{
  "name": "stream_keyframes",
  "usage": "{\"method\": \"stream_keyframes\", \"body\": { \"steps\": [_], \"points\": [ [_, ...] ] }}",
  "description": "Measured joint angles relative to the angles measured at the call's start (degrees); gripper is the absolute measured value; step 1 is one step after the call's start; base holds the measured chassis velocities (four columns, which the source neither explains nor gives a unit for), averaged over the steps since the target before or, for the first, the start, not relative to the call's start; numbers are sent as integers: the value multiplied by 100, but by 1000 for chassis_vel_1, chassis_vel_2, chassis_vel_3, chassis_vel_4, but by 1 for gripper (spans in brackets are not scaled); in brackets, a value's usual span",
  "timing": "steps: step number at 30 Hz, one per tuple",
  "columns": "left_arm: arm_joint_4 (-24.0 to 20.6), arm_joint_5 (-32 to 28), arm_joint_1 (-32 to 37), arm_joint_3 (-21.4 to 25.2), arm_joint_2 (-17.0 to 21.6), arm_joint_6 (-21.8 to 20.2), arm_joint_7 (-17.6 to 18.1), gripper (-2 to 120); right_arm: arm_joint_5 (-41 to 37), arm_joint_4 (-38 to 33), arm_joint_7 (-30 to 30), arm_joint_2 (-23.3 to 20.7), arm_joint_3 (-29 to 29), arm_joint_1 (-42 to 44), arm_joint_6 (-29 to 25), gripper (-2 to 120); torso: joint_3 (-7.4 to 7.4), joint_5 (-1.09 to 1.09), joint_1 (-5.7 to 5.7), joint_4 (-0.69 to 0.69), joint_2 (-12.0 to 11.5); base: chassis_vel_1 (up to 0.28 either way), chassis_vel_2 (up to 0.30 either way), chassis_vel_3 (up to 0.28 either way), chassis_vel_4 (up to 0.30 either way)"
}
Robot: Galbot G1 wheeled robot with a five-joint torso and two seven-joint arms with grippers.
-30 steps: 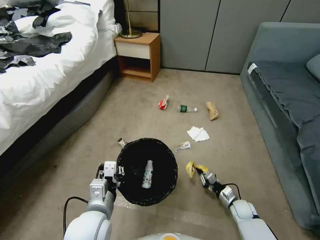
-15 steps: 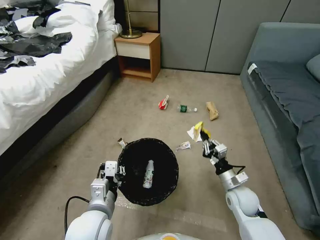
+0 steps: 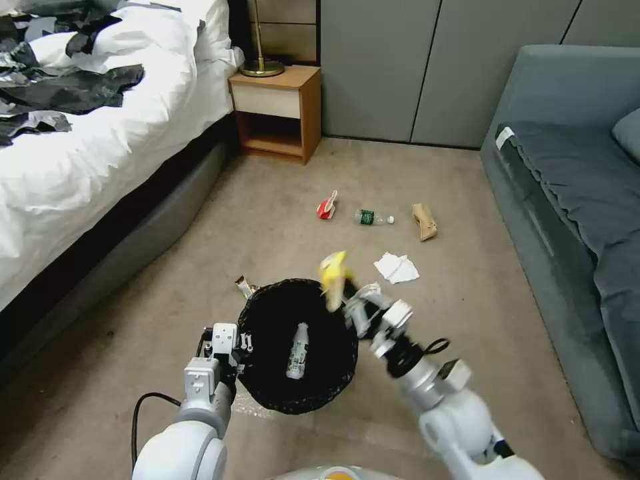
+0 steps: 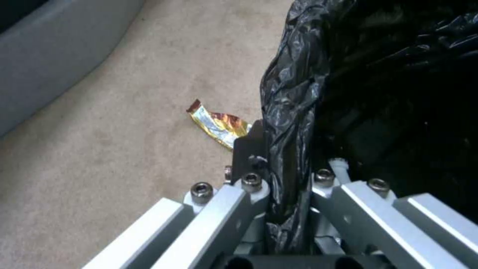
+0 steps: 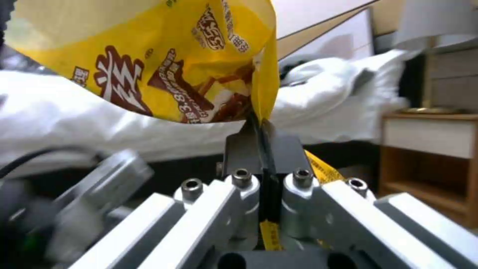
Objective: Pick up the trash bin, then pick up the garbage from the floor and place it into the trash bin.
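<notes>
**Carrying the yellow wrapper to the bin**

The left gripper (image 3: 230, 347) is clamped on the near left rim of the trash bin (image 3: 267, 387). The right gripper (image 3: 348, 303) pinches the yellow wrapper (image 3: 333, 277) above the bin's far right rim; the opening lies to its left. Other litter stays on the floor beyond.

Even, soft indoor light is filling the room, casting only faint shadows on the carpet (image 3: 280, 193). The yellow wrapper (image 3: 333, 275) is smearing with motion blur. The black bag (image 4: 294, 97) is catching small glints, and the bin's inside is staying dark.
</notes>
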State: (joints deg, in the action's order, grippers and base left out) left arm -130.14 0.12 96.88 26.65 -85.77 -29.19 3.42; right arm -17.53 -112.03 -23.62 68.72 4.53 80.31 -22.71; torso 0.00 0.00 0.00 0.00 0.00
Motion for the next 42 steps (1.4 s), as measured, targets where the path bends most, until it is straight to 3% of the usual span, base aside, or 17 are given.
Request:
{"method": "stream_keyframes", "body": {
  "steps": [8,18,23,26,31,32,38,41,42],
  "points": [
    [23,49,-38,-68,-38,-10,-2,1,419,150,108,-412,-563,-105,1,0,0,0,0,0,0,0,0,0,0],
    [28,65,-35,-107,-58,-27,-2,1,547,339,140,-486,-669,-222,116,0,0,0,0,0,0,0,0,0,0],
    [22,65,-32,-100,-60,-28,-2,1,626,341,140,-492,-610,-202,119,14,0,0,0,0,0,0,0,0,0],
    [20,65,-33,-102,-69,-28,-2,1,632,337,138,-542,-550,-168,117,30,0,0,0,0,0,0,0,0,0],
    [16,66,-33,-102,-71,-28,-2,1,634,330,127,-579,-508,-140,109,38,0,0,1,0,0,0,0,0,0],
    [14,66,-32,-102,-72,-28,-2,1,635,311,117,-603,-475,-124,102,48,0,0,0,0,0,0,0,0,0],
    [7,66,-27,-96,-74,-28,-3,1,636,277,111,-621,-396,-100,94,69,0,0,0,0,0,0,0,0,0],
    [5,66,-27,-94,-76,-28,-3,1,636,248,108,-612,-348,-80,80,86,0,0,0,0,1,0,0,0,0],
    [5,66,-27,-94,-76,-28,-3,1,636,248,108,-612,-348,-80,80,86,0,0,0,0,1,0,0,0,0]
  ]
}}
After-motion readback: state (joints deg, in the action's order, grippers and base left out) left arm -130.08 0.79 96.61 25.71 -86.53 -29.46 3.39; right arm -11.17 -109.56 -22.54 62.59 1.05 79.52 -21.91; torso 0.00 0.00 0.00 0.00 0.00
